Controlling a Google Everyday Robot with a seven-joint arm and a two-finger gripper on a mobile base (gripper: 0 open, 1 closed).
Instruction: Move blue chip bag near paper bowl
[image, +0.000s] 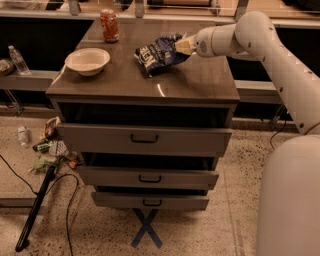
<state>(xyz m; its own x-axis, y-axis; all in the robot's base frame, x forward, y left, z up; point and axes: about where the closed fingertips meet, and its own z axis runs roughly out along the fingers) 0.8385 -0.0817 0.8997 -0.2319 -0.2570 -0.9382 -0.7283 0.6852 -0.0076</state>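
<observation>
Gripper is seen over the right rear part of the drawer cabinet's top, reached in from the right on a white arm. It is clamped on the right-hand edge of the blue chip bag; that edge is held raised, while the bag's left end is tipped down toward the cabinet top. Whether the low end touches the surface cannot be told.

Blue chip bag is placed near the middle of the top, slightly to the rear. White lettering is seen on its left face.

Paper bowl is set upright on the left part of the same surface, apart from the bag, with bare tabletop between them. Nothing is seen inside it.

An orange-red soda can is stood upright at the left rear, behind the bowl and well apart from the bag.

Three drawers are noted below the top, each pulled partly out; the top drawer is the widest showing, the lowest the narrowest.

On the floor a blue tape cross is marked in front of the cabinet. Scattered wrappers and a black pole are seen at the left. A clear plastic bottle is stood on a ledge at the far left. The robot's white body is seen at the lower right
</observation>
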